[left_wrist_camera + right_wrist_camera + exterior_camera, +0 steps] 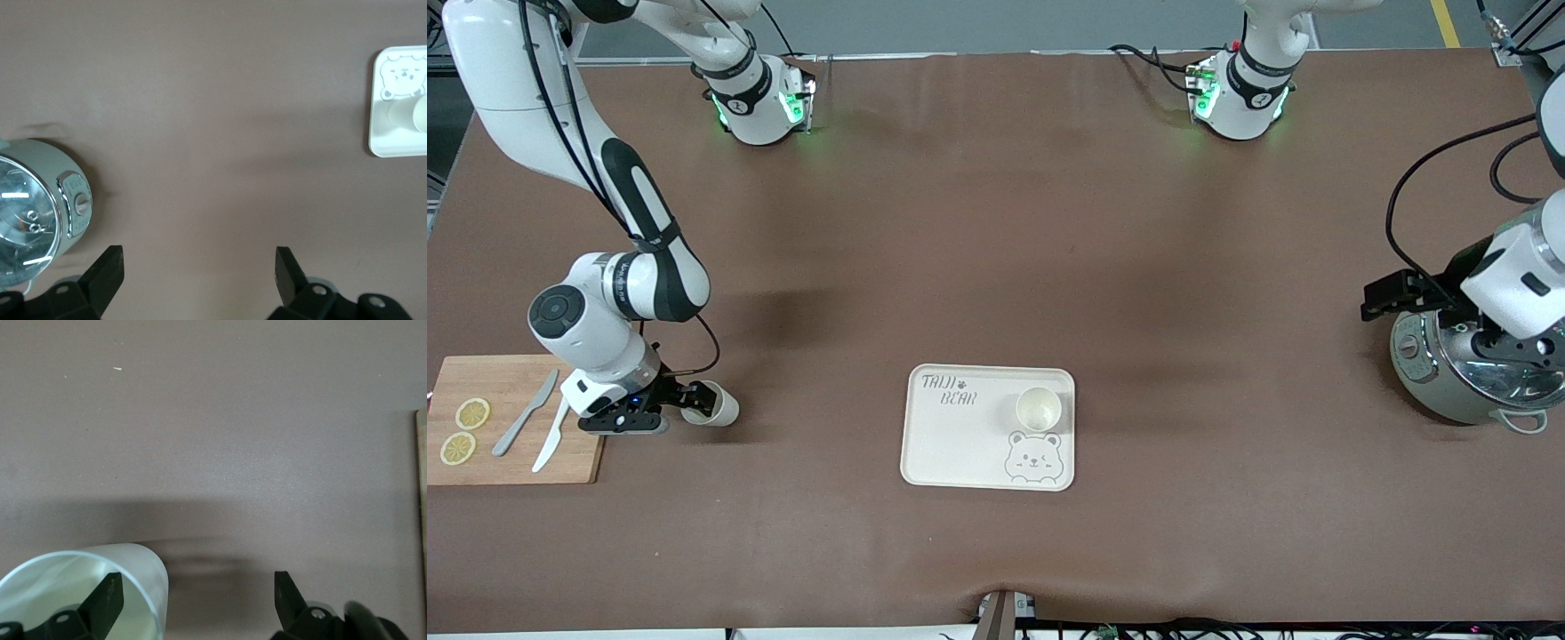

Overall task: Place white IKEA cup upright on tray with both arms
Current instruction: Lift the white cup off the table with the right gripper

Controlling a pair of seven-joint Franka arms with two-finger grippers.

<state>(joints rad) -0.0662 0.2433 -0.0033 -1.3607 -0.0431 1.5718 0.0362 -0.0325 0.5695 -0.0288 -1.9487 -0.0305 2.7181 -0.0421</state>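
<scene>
Right arm: you see it bent down from its base to the table's right-arm end, wrist low, beside the cutting board (516,422).
Right gripper: the right gripper (685,404) sits low at the table just beside the board's edge, its jaws spread wide.
Lying cup: a white cup (716,404) lies on its side at that gripper; in the right wrist view one finger (107,600) reaches into its open mouth (80,587) and the other finger stands clear outside, so the jaws straddle the wall without pinching it.
Left arm: it hangs over the rice cooker (1463,373) at the left-arm end of the table.
Left gripper: the left gripper (199,273) hovers beside the cooker's lid, jaws spread, nothing between them.
Tray: the cream tray (951,444) lies mid-table, well apart from both grippers.
Cup on tray: you have a second white cup (1039,409) standing upright on the tray, just above the bear drawing (1032,455).
Board contents: two lemon slices (464,431) and two knives (538,418) rest on the board.
</scene>
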